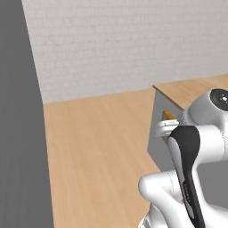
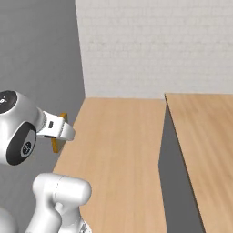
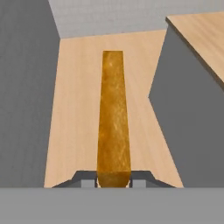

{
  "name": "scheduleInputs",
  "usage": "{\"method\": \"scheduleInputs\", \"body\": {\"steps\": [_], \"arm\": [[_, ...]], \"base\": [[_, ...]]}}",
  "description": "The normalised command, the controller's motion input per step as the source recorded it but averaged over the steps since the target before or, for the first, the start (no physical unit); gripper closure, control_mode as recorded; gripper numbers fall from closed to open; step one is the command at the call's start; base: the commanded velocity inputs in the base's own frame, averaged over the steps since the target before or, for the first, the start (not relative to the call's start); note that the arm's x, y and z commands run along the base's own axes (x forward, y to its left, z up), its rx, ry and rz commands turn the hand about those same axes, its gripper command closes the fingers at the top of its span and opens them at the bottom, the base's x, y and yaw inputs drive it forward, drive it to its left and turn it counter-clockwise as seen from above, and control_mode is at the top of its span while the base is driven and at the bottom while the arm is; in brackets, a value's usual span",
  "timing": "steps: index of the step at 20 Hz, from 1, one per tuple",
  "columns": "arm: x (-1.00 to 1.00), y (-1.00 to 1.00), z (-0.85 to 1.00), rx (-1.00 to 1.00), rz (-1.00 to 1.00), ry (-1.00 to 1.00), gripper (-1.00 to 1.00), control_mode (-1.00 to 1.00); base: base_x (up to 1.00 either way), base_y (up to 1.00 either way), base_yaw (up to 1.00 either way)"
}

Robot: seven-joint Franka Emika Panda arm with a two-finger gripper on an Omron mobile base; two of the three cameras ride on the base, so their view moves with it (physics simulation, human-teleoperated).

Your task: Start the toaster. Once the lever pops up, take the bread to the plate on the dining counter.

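Observation:
My gripper (image 3: pixel 113 180) is shut on the bread (image 3: pixel 113 118), a thin golden-brown slice seen edge-on and pointing straight away from the hand. In the left base view the bread (image 1: pixel 168 115) pokes out just past the gripper (image 1: pixel 165 127), close to the grey side of the dining counter (image 1: pixel 196 89). In the right base view the gripper (image 2: pixel 57 130) holds the bread (image 2: pixel 55 144) over the floor at the left. The dining counter (image 2: pixel 205 136) stands apart on the right, and its light wood top (image 3: pixel 201 35) is bare where it shows. The toaster and the plate are out of view.
A light wood floor (image 1: pixel 98 147) runs ahead to a white brick wall (image 1: pixel 116 40). A tall dark grey surface (image 1: pixel 18 124) closes the left side. The counter's grey side (image 3: pixel 183 122) bounds the floor lane on the right.

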Motion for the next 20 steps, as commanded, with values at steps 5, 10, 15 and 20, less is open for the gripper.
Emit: {"method": "scheduleInputs", "body": {"steps": [5, 10, 15, 20], "arm": [[0.0, 0.0, 0.0, 0.0, 0.0, 0.0, 1.0, 1.0], [0.0, 0.0, 0.0, 0.0, 0.0, 0.0, 1.0, 1.0], [0.0, 0.0, 0.0, 0.0, 0.0, 0.0, 1.0, 1.0], [0.0, 0.0, 0.0, 0.0, 0.0, 0.0, 1.0, 1.0]], "base": [[1.0, 0.0, 0.0], [1.0, 0.08, 0.01], [1.0, 0.14, 0.01], [1.0, 0.17, 0.0]]}}
